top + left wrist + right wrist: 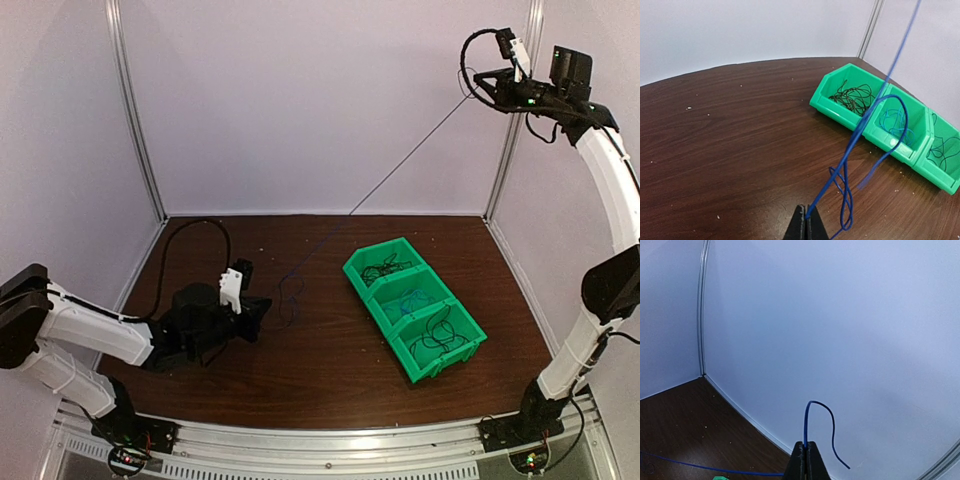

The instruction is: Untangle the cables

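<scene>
A thin blue cable (400,165) runs taut from the table's middle up to the top right. My left gripper (262,312) rests low on the table, shut on one end of the blue cable (850,150); a small blue loop (846,200) hangs beside the jaws. My right gripper (478,82) is raised high at the back right, shut on the cable's other end (805,427), whose free tip (832,432) curls past the jaws. The left gripper shows in its wrist view (805,220), the right gripper in its own (806,456).
A green three-compartment bin (352,267) sits right of centre. Its far cell holds black wires (852,95), the middle cell blue wires (892,122), the near cell dark wires (945,150). White walls and metal posts (135,110) enclose the brown table (330,370).
</scene>
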